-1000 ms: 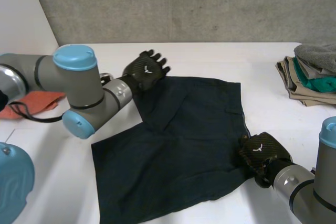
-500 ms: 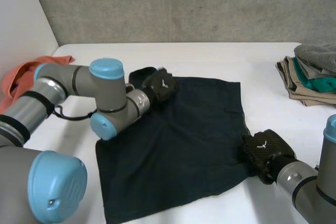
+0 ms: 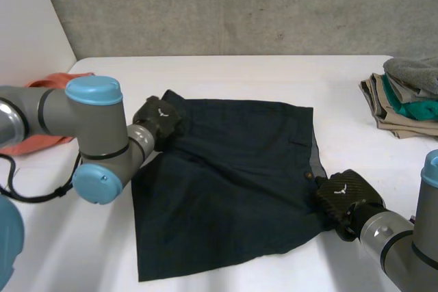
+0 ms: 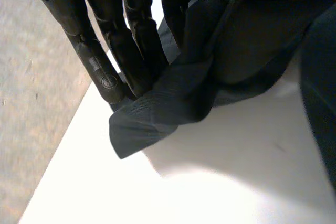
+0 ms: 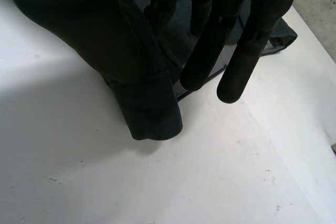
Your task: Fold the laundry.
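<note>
The shorts (image 3: 233, 182) lie spread mid-frame. My left hand (image 3: 159, 115) pinches their upper-left corner, my right hand (image 3: 344, 196) their lower-right edge. Soft, limp cloth, I'd judge; corners give the best hold.

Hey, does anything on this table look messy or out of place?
The dark garment lies skewed on the table, its far corner bunched in the left hand and its side edge pinched by the right hand. An orange cloth sits crumpled beside the left arm.
</note>
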Controlling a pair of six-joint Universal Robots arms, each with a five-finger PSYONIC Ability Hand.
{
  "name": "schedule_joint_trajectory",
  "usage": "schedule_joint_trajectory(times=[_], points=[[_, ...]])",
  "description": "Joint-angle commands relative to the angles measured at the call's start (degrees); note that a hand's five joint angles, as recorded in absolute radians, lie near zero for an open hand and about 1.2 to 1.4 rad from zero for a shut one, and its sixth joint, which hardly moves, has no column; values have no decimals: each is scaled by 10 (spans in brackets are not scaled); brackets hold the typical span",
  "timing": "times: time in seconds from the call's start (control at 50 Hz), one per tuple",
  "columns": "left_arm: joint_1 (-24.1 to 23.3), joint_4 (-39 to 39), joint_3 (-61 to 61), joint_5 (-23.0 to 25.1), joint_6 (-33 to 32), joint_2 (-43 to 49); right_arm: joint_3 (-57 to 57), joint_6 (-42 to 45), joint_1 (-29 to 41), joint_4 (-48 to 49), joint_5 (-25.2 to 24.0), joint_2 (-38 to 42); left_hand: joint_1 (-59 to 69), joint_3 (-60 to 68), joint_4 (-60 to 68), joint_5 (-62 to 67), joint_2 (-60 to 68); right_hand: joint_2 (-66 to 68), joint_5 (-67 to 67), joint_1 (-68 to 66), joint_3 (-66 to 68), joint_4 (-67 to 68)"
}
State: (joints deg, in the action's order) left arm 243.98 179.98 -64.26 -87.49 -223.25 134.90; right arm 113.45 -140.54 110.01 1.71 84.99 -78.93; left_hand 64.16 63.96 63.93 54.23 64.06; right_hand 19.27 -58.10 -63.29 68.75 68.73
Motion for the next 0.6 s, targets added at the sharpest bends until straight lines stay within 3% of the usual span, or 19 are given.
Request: schedule_joint_trajectory(times=[0.02,0.22,0.3,0.5,0.56,0.58,0.6], points=[[-3,3,-46,-54,49,-46,1,0,0,0,0,0,-107,-105,-105,-108,-106,607,-119,-167,112,113],[-10,54,-90,-52,48,-92,3,0,1,0,0,0,-186,-184,-184,-187,-185,607,-119,-167,112,113],[-11,88,-102,-50,43,-91,3,0,1,0,0,0,-277,-275,-275,-278,-276,607,-119,-167,112,113],[-4,106,-104,-30,-7,-53,3,0,-1,0,1,0,-282,-280,-280,-283,-281,607,-119,-167,112,113],[1,103,-115,-32,-36,-49,1,0,-1,1,2,0,-146,-144,-144,-147,-145,607,-119,-167,112,113],[3,102,-118,-32,-39,-49,-1,0,-2,1,3,0,-73,-71,-70,-73,-72,607,-119,-167,112,113],[7,100,-122,-33,-42,-49,-2,-1,-3,1,3,0,85,87,87,84,86,607,-119,-167,112,113]])
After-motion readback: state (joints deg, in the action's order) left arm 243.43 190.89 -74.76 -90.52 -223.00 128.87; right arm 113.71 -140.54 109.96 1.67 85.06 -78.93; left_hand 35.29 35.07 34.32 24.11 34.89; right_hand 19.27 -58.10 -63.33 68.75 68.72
